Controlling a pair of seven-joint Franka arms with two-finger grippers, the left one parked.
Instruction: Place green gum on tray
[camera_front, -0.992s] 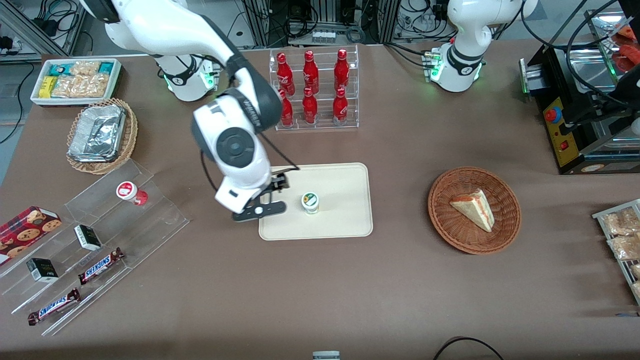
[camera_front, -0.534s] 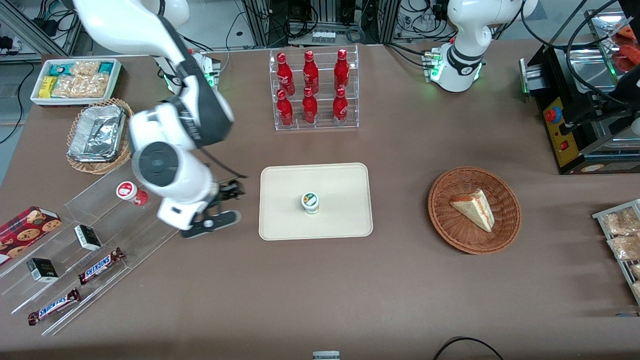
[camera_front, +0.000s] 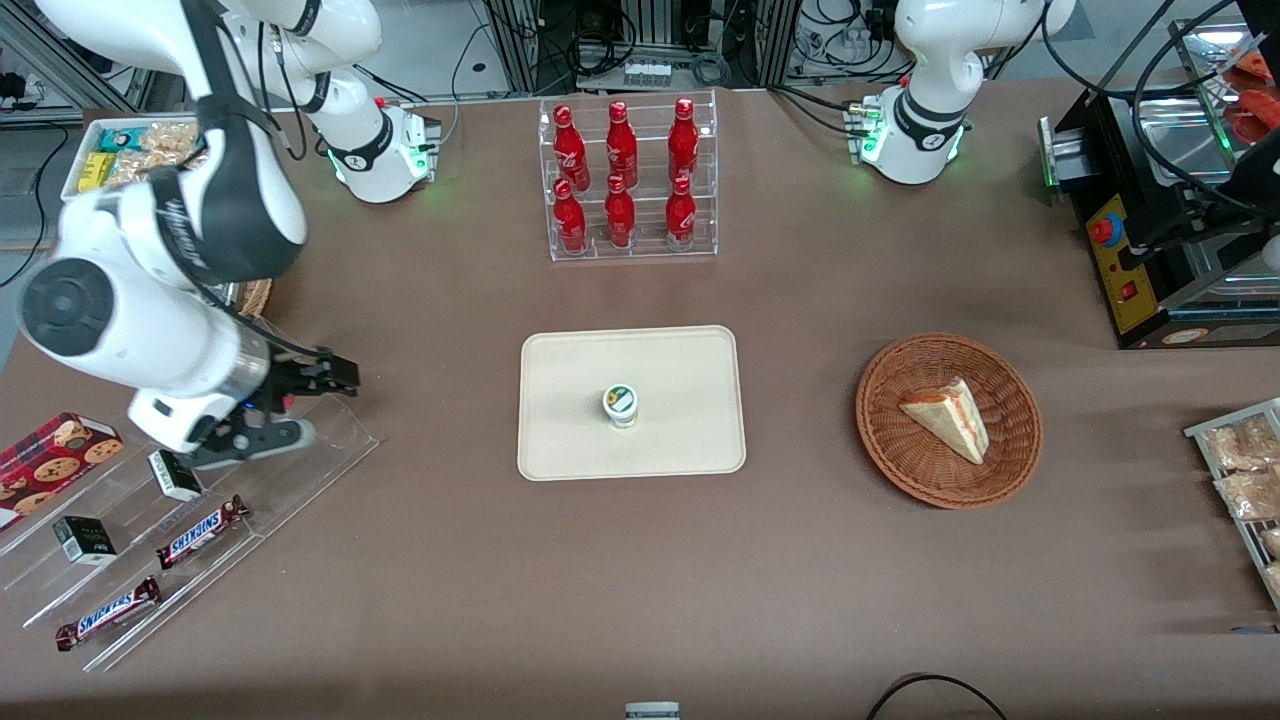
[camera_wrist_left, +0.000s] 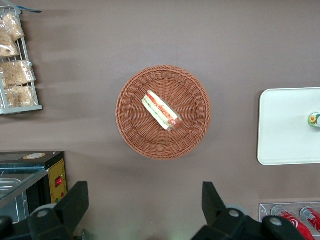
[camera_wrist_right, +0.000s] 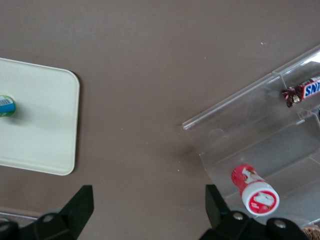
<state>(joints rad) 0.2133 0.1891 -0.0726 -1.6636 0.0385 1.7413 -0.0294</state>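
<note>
The green gum (camera_front: 621, 405), a small white bottle with a green-marked lid, stands upright near the middle of the cream tray (camera_front: 690, 440). It also shows in the right wrist view (camera_wrist_right: 6, 105) on the tray (camera_wrist_right: 45, 130), and in the left wrist view (camera_wrist_left: 314, 119) on the tray (camera_wrist_left: 282, 127). My gripper (camera_front: 300, 405) is open and empty, well away from the tray toward the working arm's end of the table, above the clear acrylic stepped stand (camera_front: 330, 440). In the right wrist view the open gripper (camera_wrist_right: 150, 210) hangs over bare brown table.
The red-lidded gum bottle (camera_wrist_right: 254, 190) lies on the acrylic stand (camera_wrist_right: 260, 135), with Snickers bars (camera_front: 200, 530) and small dark boxes (camera_front: 176, 474) nearer the camera. A rack of red bottles (camera_front: 625, 180), a foil-tray basket (camera_front: 255, 295) and a wicker basket with a sandwich (camera_front: 948, 420) stand around.
My arm has swung away from the tray toward the working arm's end of the table, now over the acrylic stand. The green gum stays upright on the tray.
</note>
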